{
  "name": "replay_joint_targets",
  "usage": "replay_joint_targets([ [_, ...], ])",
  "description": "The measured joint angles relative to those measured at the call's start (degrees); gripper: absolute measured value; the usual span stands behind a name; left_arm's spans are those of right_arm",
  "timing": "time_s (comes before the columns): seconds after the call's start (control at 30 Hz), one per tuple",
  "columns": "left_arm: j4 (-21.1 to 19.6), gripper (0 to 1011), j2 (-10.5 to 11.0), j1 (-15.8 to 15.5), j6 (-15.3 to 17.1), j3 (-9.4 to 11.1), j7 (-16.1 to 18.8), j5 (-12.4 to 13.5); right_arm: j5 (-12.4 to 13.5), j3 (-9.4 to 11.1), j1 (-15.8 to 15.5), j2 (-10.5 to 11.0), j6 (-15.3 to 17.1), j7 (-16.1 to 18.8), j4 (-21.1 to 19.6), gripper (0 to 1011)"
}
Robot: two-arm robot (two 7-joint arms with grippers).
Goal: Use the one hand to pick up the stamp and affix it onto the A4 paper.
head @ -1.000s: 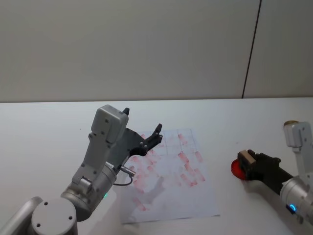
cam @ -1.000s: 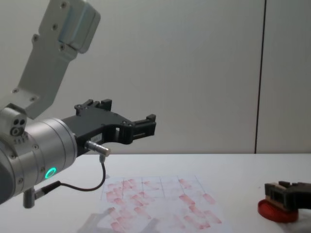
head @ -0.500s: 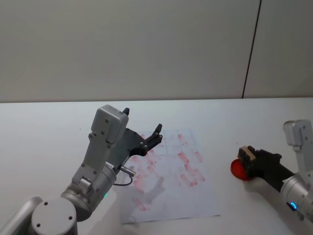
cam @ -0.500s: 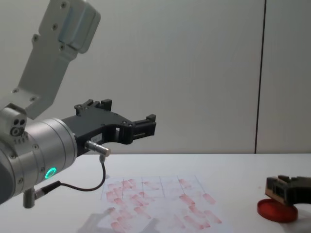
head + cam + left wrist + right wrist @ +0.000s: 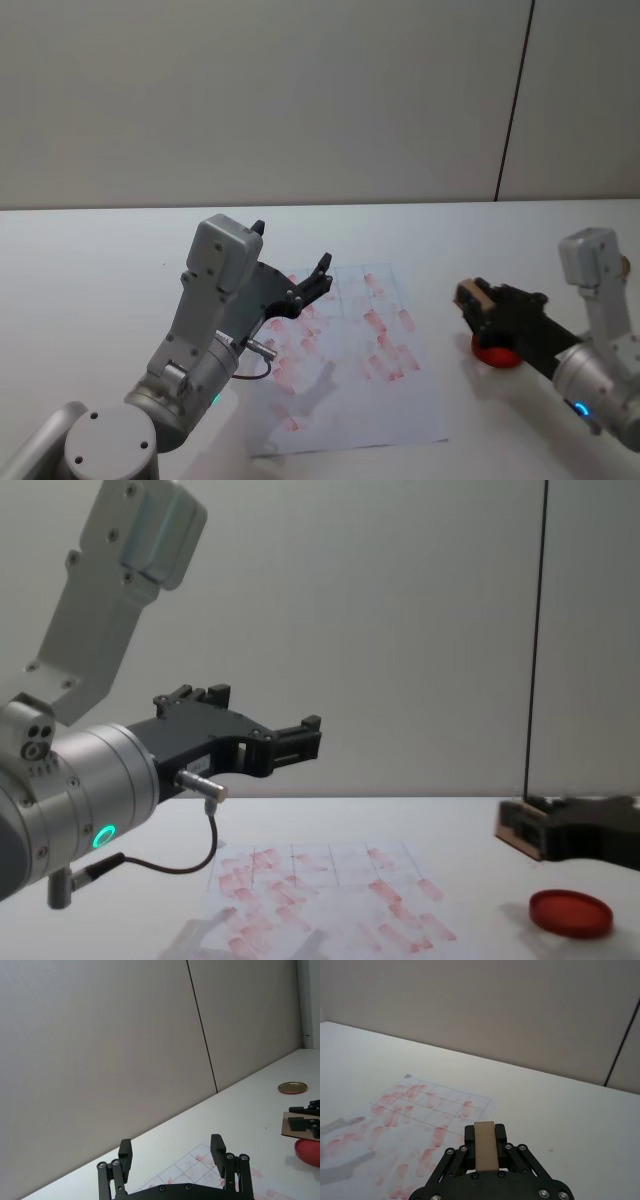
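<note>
The right gripper [image 5: 478, 300], right of centre in head view, clamps the stamp [image 5: 468, 294] raised beside the A4 paper [image 5: 340, 385]; a tilted descent may smear the print. The left gripper [image 5: 292, 250] hangs wide, lower left.

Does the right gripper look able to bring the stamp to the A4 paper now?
Probably yes: the right gripper holds the stamp raised beside the A4 paper, with nothing between them.

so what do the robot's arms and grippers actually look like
Both arms are silver-grey metal cylinders with pale grey boxy housings. The left arm carries a glowing green ring and a thin black cable on a metal plug; the right arm shows a small blue light. The left gripper and right gripper are matte black, with flat fingers on screwed linkage bars.
</note>
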Motion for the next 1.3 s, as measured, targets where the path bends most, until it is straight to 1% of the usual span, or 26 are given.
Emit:
replay_joint_targets([
  [0.37,0.0,993,0.0,0.0,0.0,0.0,0.0,0.0,-0.7,-2.3,0.7,-1.7,0.9,4.5,-1.4,217],
  [0.6,0.0,993,0.0,0.0,0.0,0.0,0.0,0.0,-1.3,-3.7,0.7,-2.6,1.5,6.3,-1.4,217],
  [0.97,0.0,993,0.0,0.0,0.0,0.0,0.0,0.0,-2.0,-5.4,0.0,-3.3,2.1,7.8,-0.9,217],
  [1.3,0.0,993,0.0,0.0,0.0,0.0,0.0,0.0,-2.7,-6.4,-0.8,-3.3,2.0,8.5,-0.2,217],
])
